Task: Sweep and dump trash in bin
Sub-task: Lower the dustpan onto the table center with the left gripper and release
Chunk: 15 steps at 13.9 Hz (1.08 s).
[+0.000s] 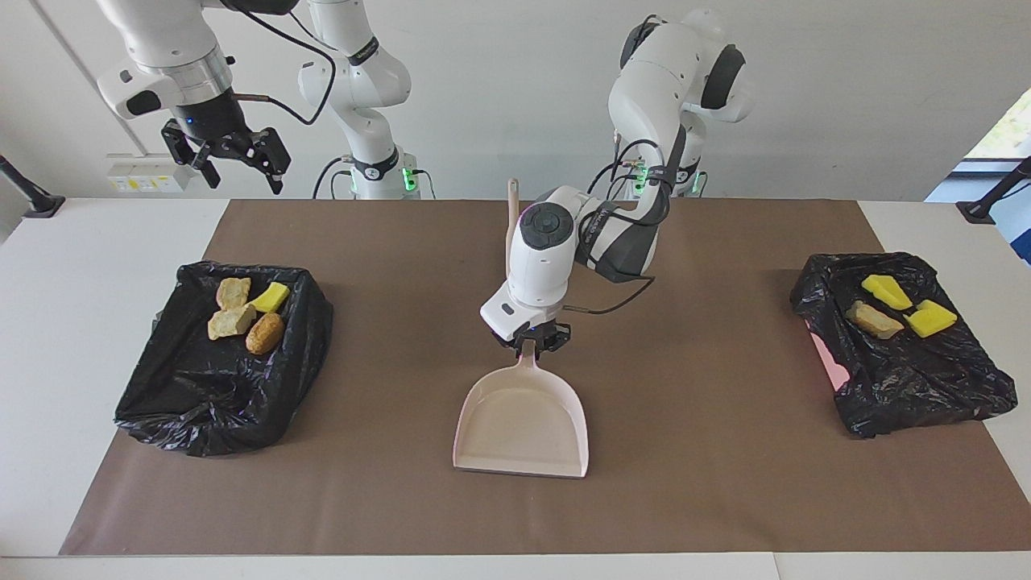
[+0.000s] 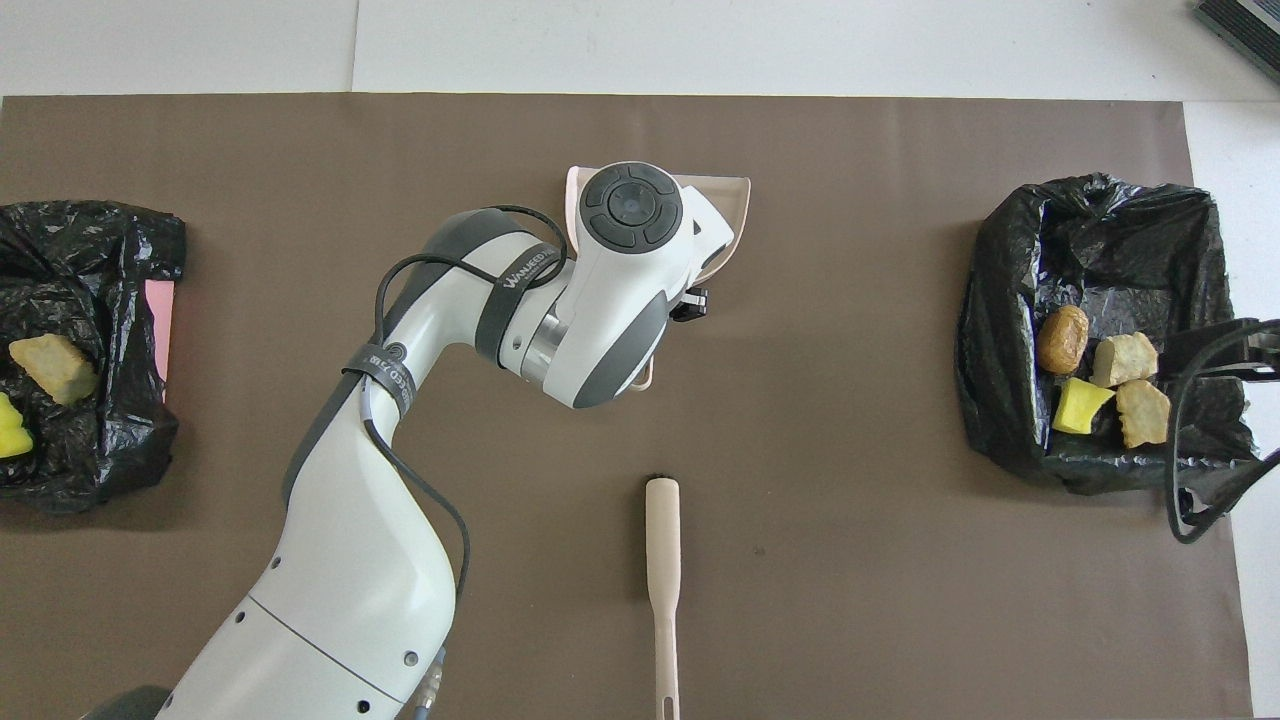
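A: Where was the trash?

B: In two lots. Four pieces (image 1: 246, 312) sat in the black-lined bin (image 1: 217, 379) at the right arm's end of the table: three brown crusty lumps and one yellow sponge chunk, packed close together in the part of the bin nearer the robots. Three more (image 1: 898, 310) lay on the black bag (image 1: 910, 370) at the left arm's end: two yellow chunks and one tan piece, near one another. A strip of pink showed at that bag's edge.

A: And the dustpan?

B: The dustpan (image 1: 522, 423) was mid-table on the brown mat (image 1: 725, 483), pale pink, nothing in its tray, its mouth turned away from the robots. Whether its lip touched the mat, I could not tell.

A: Who had it?

B: The left gripper (image 1: 529, 342). Its fingers were pinched on the dustpan's handle, the arm bent low over the middle of the mat.

A: The brush?

B: The brush (image 2: 662, 570) lay flat on the mat, nearer the robots than the dustpan, bristle end toward it, apart from it.

A: The right gripper?

B: The right gripper (image 1: 233, 157) waited high above the table's right-arm end, over the table edge near the bin, fingers spread wide, holding nothing.
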Available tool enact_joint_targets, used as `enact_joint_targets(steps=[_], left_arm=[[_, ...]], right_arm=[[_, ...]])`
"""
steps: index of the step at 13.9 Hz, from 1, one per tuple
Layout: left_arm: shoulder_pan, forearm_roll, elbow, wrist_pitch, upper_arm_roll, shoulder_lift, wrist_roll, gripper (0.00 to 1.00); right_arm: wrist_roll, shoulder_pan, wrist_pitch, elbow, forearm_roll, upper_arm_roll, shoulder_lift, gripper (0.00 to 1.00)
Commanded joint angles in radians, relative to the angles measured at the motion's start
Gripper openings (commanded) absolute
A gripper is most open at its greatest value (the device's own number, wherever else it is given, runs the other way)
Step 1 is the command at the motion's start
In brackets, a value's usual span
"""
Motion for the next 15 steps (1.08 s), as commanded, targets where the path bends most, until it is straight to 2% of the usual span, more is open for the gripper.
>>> enact_joint_targets(steps=[1, 2, 4, 5, 6, 7, 8, 11, 15], left_arm=[[-0.016, -0.008, -0.015, -0.001, 0.019, -0.015, -0.012, 0.16], [-0.015, 0.0, -0.017, -0.004, 0.019, -0.015, -0.009, 0.39], [-0.016, 0.006, -0.015, -0.018, 0.019, -0.016, -0.008, 0.58], [-0.015, 0.006, -0.017, -0.018, 0.019, -0.018, -0.005, 0.59], [-0.012, 0.004, -0.015, -0.016, 0.019, -0.019, -0.005, 0.67], [-0.005, 0.006, -0.015, -0.016, 0.02, -0.033, -0.006, 0.95], [0.001, 0.004, -0.018, -0.008, 0.026, -0.056, 0.0, 1.0], [0.033, 0.009, -0.057, -0.022, 0.054, -0.151, 0.119, 1.0], [0.152, 0.009, -0.273, -0.065, 0.054, -0.404, 0.338, 1.0]], right_arm=[[-0.031, -0.007, 0.024, -0.036, 0.015, 0.0, -0.026, 1.0], [-0.031, -0.007, 0.024, -0.036, 0.015, 0.0, -0.026, 1.0], [-0.032, -0.007, 0.024, -0.036, 0.015, 0.0, -0.026, 1.0], [-0.032, -0.007, 0.024, -0.036, 0.015, 0.0, -0.026, 1.0], [-0.032, -0.007, 0.024, -0.036, 0.014, 0.0, -0.026, 1.0], [-0.032, -0.007, 0.024, -0.036, 0.015, 0.0, -0.026, 1.0], [-0.032, -0.007, 0.024, -0.036, 0.014, 0.0, -0.026, 1.0], [-0.032, -0.007, 0.024, -0.036, 0.015, 0.0, -0.026, 1.0], [-0.04, -0.007, 0.024, -0.038, 0.015, 0.0, -0.026, 1.0]])
